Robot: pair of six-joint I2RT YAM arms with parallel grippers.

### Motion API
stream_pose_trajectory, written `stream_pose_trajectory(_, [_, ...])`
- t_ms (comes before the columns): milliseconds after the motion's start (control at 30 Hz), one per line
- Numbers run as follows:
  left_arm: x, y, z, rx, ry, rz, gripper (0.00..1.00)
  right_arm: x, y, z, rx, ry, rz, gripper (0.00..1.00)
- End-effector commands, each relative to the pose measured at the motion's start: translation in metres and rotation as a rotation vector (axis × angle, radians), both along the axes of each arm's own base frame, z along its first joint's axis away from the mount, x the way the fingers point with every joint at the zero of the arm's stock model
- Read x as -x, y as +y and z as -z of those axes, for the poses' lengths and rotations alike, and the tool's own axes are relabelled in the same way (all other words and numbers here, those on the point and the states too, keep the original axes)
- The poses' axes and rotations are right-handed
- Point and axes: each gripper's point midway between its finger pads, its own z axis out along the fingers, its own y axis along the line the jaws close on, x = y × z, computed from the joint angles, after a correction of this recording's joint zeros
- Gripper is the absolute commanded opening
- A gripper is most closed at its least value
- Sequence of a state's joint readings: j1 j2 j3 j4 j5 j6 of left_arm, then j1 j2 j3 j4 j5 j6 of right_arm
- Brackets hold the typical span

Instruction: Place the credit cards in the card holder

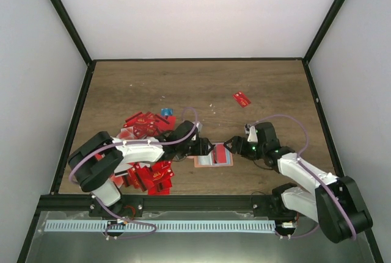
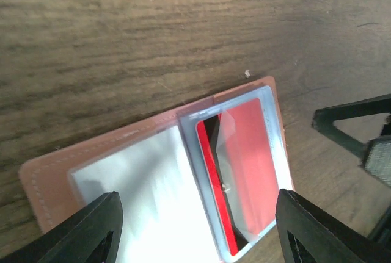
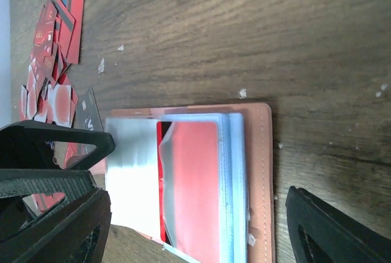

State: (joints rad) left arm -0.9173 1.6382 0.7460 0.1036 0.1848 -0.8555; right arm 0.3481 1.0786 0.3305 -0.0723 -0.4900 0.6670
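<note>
The card holder (image 1: 221,160) lies open on the table between my two grippers. Its salmon-tan cover (image 2: 47,177) frames clear sleeves. A red credit card (image 2: 250,159) sits in the top sleeve, with a black stripe showing at the sleeve's mouth. The holder (image 3: 263,153) and that card (image 3: 195,177) also show in the right wrist view. My left gripper (image 2: 195,232) is open and empty, its fingers straddling the holder. My right gripper (image 3: 195,238) is open and empty over the holder from the other side. Several loose red cards (image 1: 145,125) lie behind the left arm.
A second heap of red cards (image 1: 151,177) lies near the front left. One red card (image 1: 241,99) lies alone at the back right. A blue card (image 1: 165,111) sits at the far edge of the back heap. The left gripper's finger (image 3: 58,147) crosses the right wrist view.
</note>
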Motion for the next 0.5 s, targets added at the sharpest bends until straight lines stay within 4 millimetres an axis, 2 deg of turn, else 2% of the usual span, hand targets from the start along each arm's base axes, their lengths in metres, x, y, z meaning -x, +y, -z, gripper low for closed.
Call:
stream_pose_trajectory(0, [-0.008, 0.012, -0.010, -0.115, -0.098, 0.031, 0.71, -0.012, -0.004, -0.020, 0.033, -0.054, 0.009, 0.81])
stream_pose_trajectory(100, [-0.014, 0.018, -0.025, -0.120, -0.162, 0.018, 0.76, -0.015, -0.003, -0.027, 0.035, -0.077, 0.008, 0.86])
stream_pose_trajectory(233, [-0.023, 0.023, -0.050, -0.117, -0.274, 0.024, 0.80, -0.017, -0.002, -0.035, 0.022, -0.089, 0.012, 0.98])
stream_pose_trajectory(333, [-0.029, 0.030, -0.063, -0.141, -0.317, -0.010, 0.79, -0.016, 0.001, -0.039, 0.006, -0.096, -0.010, 1.00])
stream_pose_trajectory(467, [-0.019, 0.019, -0.081, -0.047, -0.303, 0.045, 0.72, -0.009, 0.008, -0.038, -0.021, -0.102, -0.063, 1.00])
